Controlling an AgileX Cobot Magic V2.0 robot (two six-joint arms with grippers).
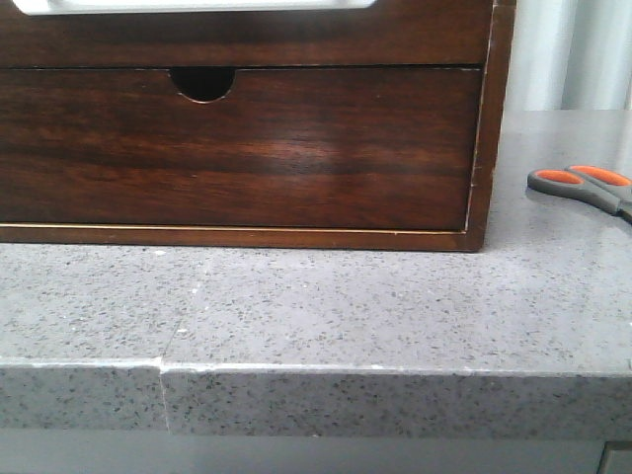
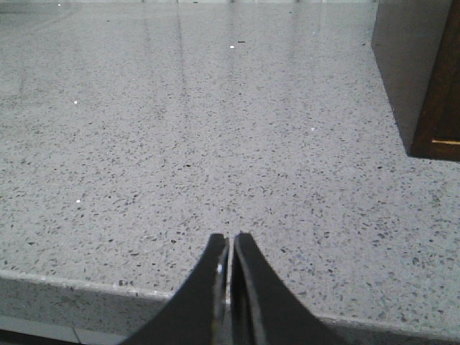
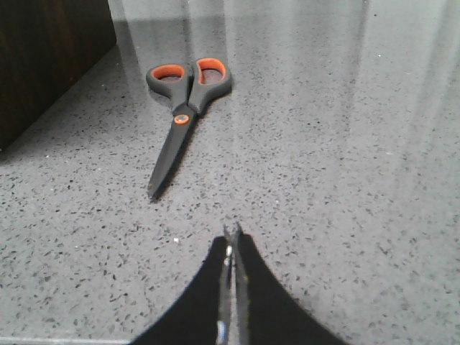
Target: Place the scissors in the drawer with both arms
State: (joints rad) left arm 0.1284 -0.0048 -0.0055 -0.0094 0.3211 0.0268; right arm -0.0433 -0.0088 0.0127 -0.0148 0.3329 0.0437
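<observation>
Both pairs of jaws are pressed together and hold nothing: the left gripper (image 2: 230, 251) hangs over bare speckled grey countertop (image 2: 180, 129), the right gripper (image 3: 231, 241) over the same stone just short of the scissors (image 3: 183, 108). These lie flat and closed on the counter to the right of the wooden cabinet (image 1: 491, 118), long axis running from the blade tip nearest the right gripper out to the grey handles with orange lining. In the front view only those handles show, cut off by the frame edge. Above the notched lower front, the drawer (image 1: 247, 39) is glossy reddish-brown wood, its pale strip cropped at the top.
</observation>
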